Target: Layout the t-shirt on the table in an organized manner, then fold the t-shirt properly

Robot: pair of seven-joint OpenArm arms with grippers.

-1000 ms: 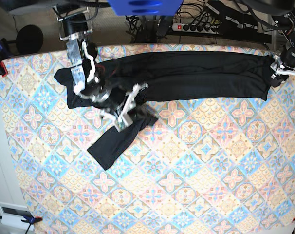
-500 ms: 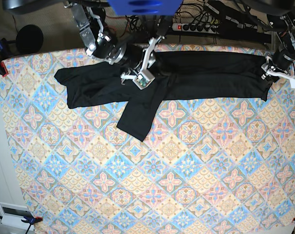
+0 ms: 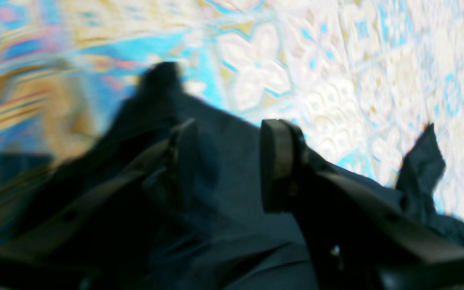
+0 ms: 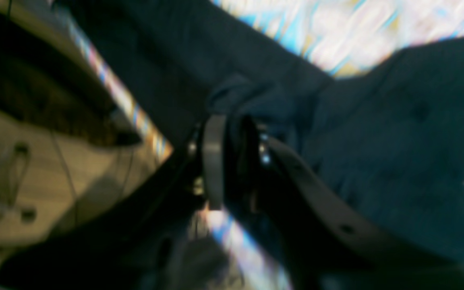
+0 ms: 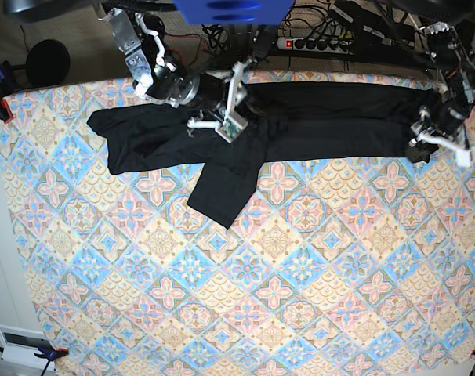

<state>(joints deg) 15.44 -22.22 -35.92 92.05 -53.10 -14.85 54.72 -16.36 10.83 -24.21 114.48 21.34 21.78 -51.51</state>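
shirt [image 5: 316, 121]: soft, thin, along table [image 5: 300, 313] far edge | left gripper [image 3: 228, 165] wide, empty; take hem corner | right gripper [image 4: 232, 161] narrow, pinching a fold

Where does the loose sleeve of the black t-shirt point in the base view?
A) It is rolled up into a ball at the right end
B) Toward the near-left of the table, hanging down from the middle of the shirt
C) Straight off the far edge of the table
B: the sleeve runs diagonally down from the t-shirt body onto the patterned table, ending flat on the cloth.
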